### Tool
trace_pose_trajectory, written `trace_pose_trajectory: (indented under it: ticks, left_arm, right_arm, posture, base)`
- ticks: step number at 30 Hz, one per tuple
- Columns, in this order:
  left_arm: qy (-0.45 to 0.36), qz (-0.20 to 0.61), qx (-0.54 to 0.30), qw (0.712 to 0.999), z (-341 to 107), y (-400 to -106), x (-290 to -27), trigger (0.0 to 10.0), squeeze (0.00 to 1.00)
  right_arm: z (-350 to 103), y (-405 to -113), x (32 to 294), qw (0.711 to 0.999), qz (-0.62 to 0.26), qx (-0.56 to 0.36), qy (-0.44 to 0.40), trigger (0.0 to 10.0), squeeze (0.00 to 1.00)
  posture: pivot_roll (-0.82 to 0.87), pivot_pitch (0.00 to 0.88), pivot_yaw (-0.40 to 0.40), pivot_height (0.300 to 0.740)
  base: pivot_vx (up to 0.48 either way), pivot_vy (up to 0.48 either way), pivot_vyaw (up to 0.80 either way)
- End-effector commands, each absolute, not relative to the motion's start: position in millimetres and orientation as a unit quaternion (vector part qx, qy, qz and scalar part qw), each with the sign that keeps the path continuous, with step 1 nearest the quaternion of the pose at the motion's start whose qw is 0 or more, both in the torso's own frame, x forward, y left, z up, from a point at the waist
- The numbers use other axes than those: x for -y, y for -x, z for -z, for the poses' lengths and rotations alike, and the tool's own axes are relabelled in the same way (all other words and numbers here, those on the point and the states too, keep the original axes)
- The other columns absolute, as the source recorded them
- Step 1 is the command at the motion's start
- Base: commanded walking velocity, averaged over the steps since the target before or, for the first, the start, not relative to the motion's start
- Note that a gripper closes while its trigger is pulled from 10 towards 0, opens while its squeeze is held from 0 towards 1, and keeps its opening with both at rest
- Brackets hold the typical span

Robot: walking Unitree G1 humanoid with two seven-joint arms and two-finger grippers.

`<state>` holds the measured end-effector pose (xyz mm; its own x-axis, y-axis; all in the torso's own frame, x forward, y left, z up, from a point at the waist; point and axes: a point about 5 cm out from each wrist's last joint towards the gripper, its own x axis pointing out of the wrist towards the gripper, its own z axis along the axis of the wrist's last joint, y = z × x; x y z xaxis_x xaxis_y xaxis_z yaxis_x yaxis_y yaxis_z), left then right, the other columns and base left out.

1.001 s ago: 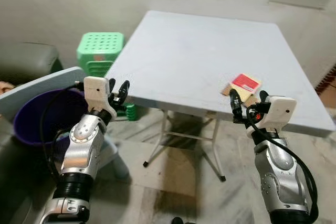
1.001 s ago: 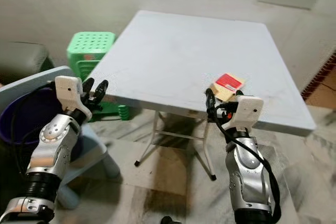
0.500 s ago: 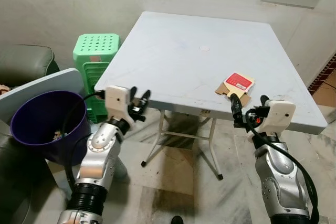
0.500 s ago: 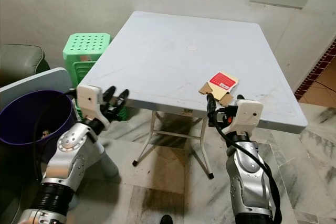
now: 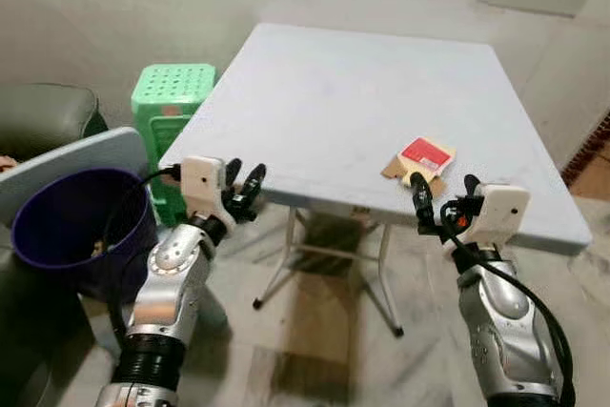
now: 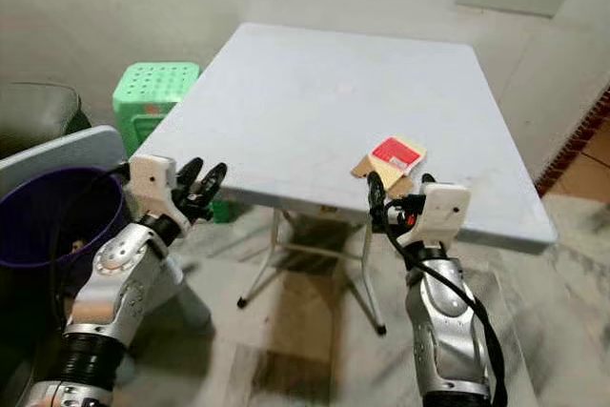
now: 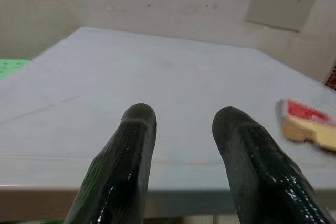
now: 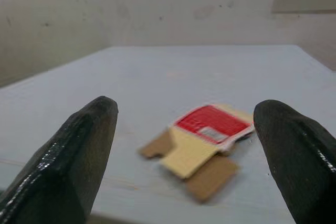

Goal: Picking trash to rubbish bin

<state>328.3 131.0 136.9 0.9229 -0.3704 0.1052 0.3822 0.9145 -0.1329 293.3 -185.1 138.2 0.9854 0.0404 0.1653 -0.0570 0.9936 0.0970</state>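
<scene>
A flattened red and tan cardboard box lies on the pale grey table, near its front right edge. My right gripper is open just before that edge, its fingers pointing at the box with nothing between them. My left gripper is open and empty at the table's front left corner, higher than the tabletop; the box lies far off to its side. A purple rubbish bin stands on a blue-grey plastic chair at the left, beside my left arm.
A green plastic stool stands behind the bin, against the wall. The chair's grey-blue back rises behind the bin, and a dark sofa is at far left. Folding table legs stand on the marble floor.
The camera has barely moved, so the whole scene has hardly shifted. My left gripper has moved from beside the bin to the table's front left corner. The right gripper still faces the box.
</scene>
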Motion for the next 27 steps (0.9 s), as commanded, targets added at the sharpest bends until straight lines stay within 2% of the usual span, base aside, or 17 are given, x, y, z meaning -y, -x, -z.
trace_pose_trajectory:
  ticks: [1,6,27]
  left_arm:
    - [0.073,0.197,0.041,0.977,-140.7,-329.0,-128.6,10.0,0.0]
    - [0.063,0.163,0.016,0.985,-136.6,-334.7,-128.8,10.0,0.0]
    - [0.075,0.169,0.003,0.983,-136.3,-336.0,-129.9,10.0,0.0]
  right_arm:
    - [-140.4,-292.3,183.7,0.995,-0.03,0.085,-0.054,10.0,0.0]
    - [-139.9,-292.6,182.1,0.995,-0.037,0.082,-0.054,10.0,0.0]
    - [-136.4,-290.5,176.7,0.995,-0.055,0.063,-0.056,10.0,0.0]
  posture:
    - [-0.07,0.074,-0.039,0.74]
    - [-0.06,0.068,-0.04,0.74]
    - [-0.07,0.065,-0.037,0.74]
  base:
    - [0.0,0.0,0.0]
    - [0.0,0.0,0.0]
    - [0.0,0.0,0.0]
